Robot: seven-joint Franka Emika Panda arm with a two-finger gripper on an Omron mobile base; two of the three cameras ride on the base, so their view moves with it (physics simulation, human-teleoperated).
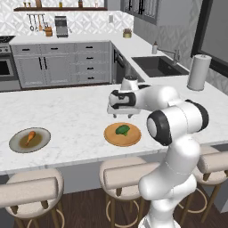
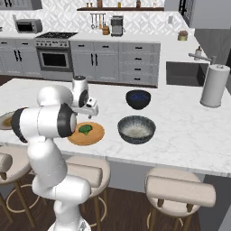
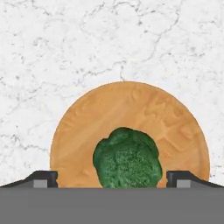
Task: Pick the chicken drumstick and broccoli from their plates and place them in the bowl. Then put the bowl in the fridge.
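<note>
Clearly you had the gripper (image 1: 119,115) hanging above the counter (image 1: 71,111), just past the far edge of the wooden plate (image 1: 123,135), pointing down, apparently lined up for the broccoli (image 1: 122,130). In the hand view the 2 fingertips (image 3: 43,179) sat far apart at the bottom corners, so the jaws stood wide with nothing between them, and the floret lay centred in that gap, which suggests you had squared the hand to it before descending. The broccoli rested near the middle of its plate, a little toward 6 o'clock in the hand view. In the left base view the chicken drumstick (image 1: 30,136) lay on the grey-rimmed plate (image 1: 29,140), well apart at 9 o'clock from the wooden one, untouched. In the right base view the bowl (image 2: 136,129) waited at 3 o'clock of the broccoli's plate, near enough for a short carry, with a smaller dark bowl (image 2: 138,99) behind it at 12 o'clock. Neither food item was in the bowl yet, so I judged you were at the 1st pick, with the fridge step far off.
</note>
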